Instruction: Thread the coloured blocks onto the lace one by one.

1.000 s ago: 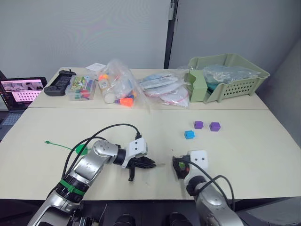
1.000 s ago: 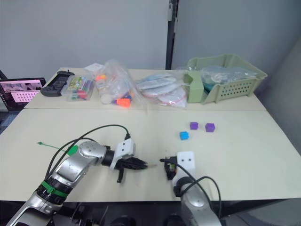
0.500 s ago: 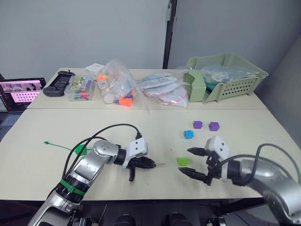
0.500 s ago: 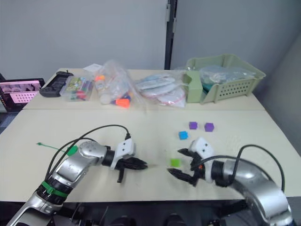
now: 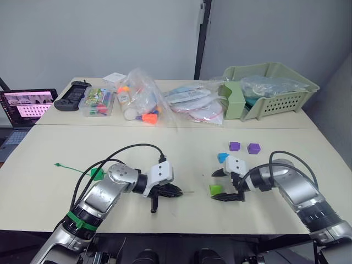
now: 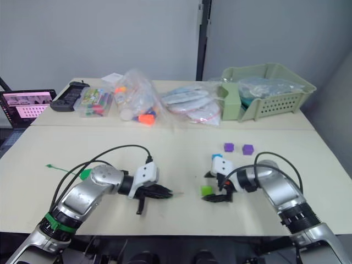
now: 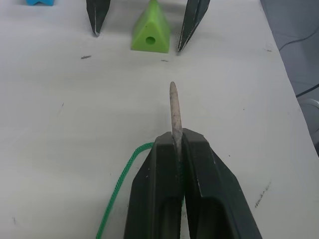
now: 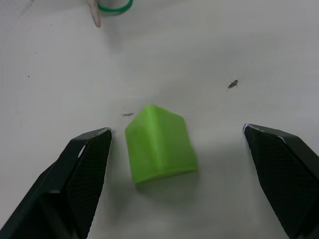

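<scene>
Grey walls stand behind a beige table [image 5: 66, 137] with bagged craft items and a green basket [image 5: 275, 91] along its far edge. At lower centre of the left eye view my left gripper [image 5: 168, 191] is clamped on the needle [image 7: 174, 107] of the lace [image 5: 71, 168], whose green cord trails to the frame's left. The tip points right, straight at the light green block [image 5: 215, 189], near but apart. My right gripper [image 5: 226, 185] sits at lower right with fingers spread either side of that block, not touching it. In the left wrist view the block's hole faces the needle, so I judge the next move turns on keeping that axis lined up once the right gripper closes. Blue block [image 5: 221, 157] and two purple blocks [image 5: 243, 147] wait just above the right gripper. No writing is legible.
</scene>
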Action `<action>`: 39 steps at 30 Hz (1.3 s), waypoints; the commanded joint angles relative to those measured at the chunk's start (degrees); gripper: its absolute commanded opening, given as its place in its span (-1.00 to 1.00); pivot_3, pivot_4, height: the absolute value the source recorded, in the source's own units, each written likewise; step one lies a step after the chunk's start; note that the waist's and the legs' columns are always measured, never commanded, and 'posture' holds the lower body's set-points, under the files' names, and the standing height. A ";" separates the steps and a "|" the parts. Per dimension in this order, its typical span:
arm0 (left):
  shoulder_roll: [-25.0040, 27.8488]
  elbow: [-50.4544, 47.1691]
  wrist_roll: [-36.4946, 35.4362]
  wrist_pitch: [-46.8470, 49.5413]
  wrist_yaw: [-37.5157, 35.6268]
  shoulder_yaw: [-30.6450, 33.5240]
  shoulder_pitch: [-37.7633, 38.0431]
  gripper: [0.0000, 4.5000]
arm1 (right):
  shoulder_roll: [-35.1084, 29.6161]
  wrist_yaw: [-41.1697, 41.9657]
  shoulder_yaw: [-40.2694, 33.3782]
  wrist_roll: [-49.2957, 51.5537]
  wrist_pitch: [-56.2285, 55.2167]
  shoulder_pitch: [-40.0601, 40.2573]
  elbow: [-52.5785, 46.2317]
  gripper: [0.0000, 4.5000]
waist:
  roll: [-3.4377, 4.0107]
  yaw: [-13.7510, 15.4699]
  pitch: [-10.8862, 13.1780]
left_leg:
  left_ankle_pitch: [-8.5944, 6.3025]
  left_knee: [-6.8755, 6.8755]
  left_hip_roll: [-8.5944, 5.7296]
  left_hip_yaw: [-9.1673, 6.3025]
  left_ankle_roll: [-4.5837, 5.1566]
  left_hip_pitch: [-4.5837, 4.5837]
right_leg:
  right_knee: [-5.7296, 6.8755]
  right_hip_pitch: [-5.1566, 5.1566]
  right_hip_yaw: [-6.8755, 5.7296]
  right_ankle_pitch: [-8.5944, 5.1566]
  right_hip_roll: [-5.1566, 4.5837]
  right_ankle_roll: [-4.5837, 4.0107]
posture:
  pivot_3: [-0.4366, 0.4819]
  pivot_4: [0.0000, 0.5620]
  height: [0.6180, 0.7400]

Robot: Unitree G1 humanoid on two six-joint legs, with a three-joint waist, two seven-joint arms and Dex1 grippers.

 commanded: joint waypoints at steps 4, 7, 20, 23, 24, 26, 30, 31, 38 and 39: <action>-0.76 -4.04 -1.22 3.35 1.37 0.46 -2.34 -1.00 | 0.38 1.99 -0.28 -1.16 -1.97 0.70 1.34 -0.01 | 0.00 0.48 0.00 | 0.00 0.02 0.00 -0.07 0.00 0.04 | 0.02 0.02 -0.01 0.00 0.01 0.00 | -0.05 -0.47 1.00; -0.84 -4.00 -1.11 3.62 1.30 0.10 -2.92 -1.00 | 0.61 1.68 -0.50 -1.04 -1.74 1.53 0.70 -0.43 | 0.00 0.49 0.00 | 0.00 0.03 -0.01 -0.11 0.00 0.04 | 0.03 0.03 -0.01 0.00 0.02 0.00 | -0.05 -0.47 1.00; -2.84 -2.57 2.40 5.07 4.14 -4.41 -5.73 -1.00 | 3.69 -3.32 1.48 -2.74 5.94 5.33 -11.32 -0.43 | 0.01 0.01 -0.01 | 0.00 0.02 0.02 -0.42 0.00 0.09 | 0.10 0.02 -0.01 0.01 0.14 -0.02 | -0.05 -0.47 1.00; -2.64 -3.11 2.76 5.85 4.47 -4.90 -5.80 -1.00 | 3.43 -3.30 2.14 -3.23 7.63 5.81 -12.54 -0.43 | 0.01 0.12 -0.01 | 0.00 0.03 0.02 -0.42 0.00 0.10 | 0.09 0.04 -0.01 0.01 0.13 -0.02 | -0.05 -0.47 1.00; -2.24 -3.47 2.96 6.24 4.32 -5.32 -5.86 -1.00 | 3.48 -3.37 2.19 -3.37 8.04 5.94 -12.62 -0.43 | 0.01 0.13 -0.01 | 0.00 0.03 0.01 -0.41 0.00 0.10 | 0.09 0.04 -0.02 0.01 0.13 -0.02 | -0.05 -0.47 1.00; -1.70 -3.74 3.65 6.06 4.44 -5.87 -6.21 -1.00 | 3.31 -3.31 2.30 -3.82 8.09 6.06 -12.29 -0.43 | 0.01 0.13 -0.01 | 0.00 0.03 0.01 -0.42 0.00 0.10 | 0.09 0.04 -0.02 0.01 0.13 -0.02 | -0.05 -0.47 1.00; -2.04 -4.34 3.66 6.49 4.83 -5.93 -6.38 -1.00 | 3.22 -2.97 2.32 -3.75 8.78 5.89 -12.74 -0.43 | 0.01 0.24 -0.01 | 0.00 0.03 0.01 -0.40 0.00 0.10 | 0.08 0.05 -0.02 0.01 0.13 -0.02 | -0.05 -0.47 1.00; -2.19 -4.43 3.69 6.70 5.01 -5.95 -6.36 -1.00 | 3.26 -2.92 2.40 -3.71 8.93 5.78 -12.90 -0.43 | 0.01 0.25 -0.01 | 0.00 0.03 0.01 -0.40 0.00 0.10 | 0.08 0.05 -0.02 0.01 0.13 -0.02 | -0.05 -0.47 1.00; -2.82 -3.96 3.83 6.75 5.34 -6.18 -6.66 -1.00 | 3.52 -2.65 2.91 -3.55 9.72 5.20 -13.63 -0.43 | 0.01 0.26 -0.01 | 0.00 0.03 0.01 -0.40 0.00 0.10 | 0.08 0.05 -0.02 0.01 0.13 -0.02 | -0.05 -0.47 1.00; -3.04 -3.74 3.88 6.69 5.37 -6.35 -6.78 -1.00 | 3.51 -2.62 2.97 -3.56 9.80 5.15 -13.74 -0.43 | 0.01 0.26 -0.01 | 0.00 0.03 0.01 -0.41 0.00 0.10 | 0.08 0.05 -0.02 0.01 0.13 -0.02 | -0.05 -0.47 1.00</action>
